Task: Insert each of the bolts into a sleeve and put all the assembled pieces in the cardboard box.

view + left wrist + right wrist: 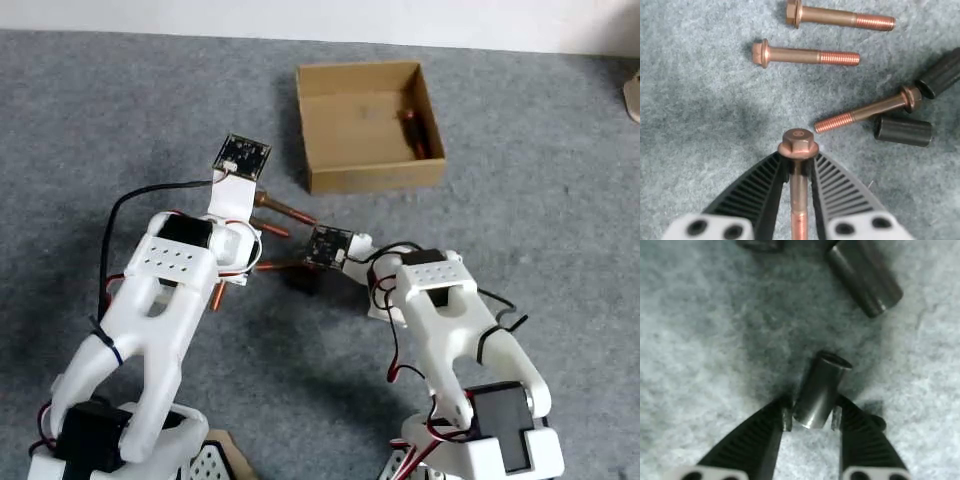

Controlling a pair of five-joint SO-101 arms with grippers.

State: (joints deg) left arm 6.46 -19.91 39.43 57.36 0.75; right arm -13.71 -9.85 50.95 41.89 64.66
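My left gripper [799,161] is shut on a copper bolt [799,187], with the hex head at the fingertips; its shank [218,295] pokes out below the left arm. Three loose bolts [840,17] [805,54] [867,108] lie on the grey carpet just beyond it. Two black sleeves [903,131] [940,75] lie beside the nearest loose bolt. My right gripper [811,417] is part open around a dark sleeve [821,387] on the carpet. Another sleeve [865,280] lies ahead of it. The cardboard box [325,180] holds one assembled piece [418,135].
Both wrists meet at the middle of the carpet, just in front of the box's near wall. Loose bolts [285,208] [270,230] lie between the two arms. Open carpet spreads to the left and right of the box.
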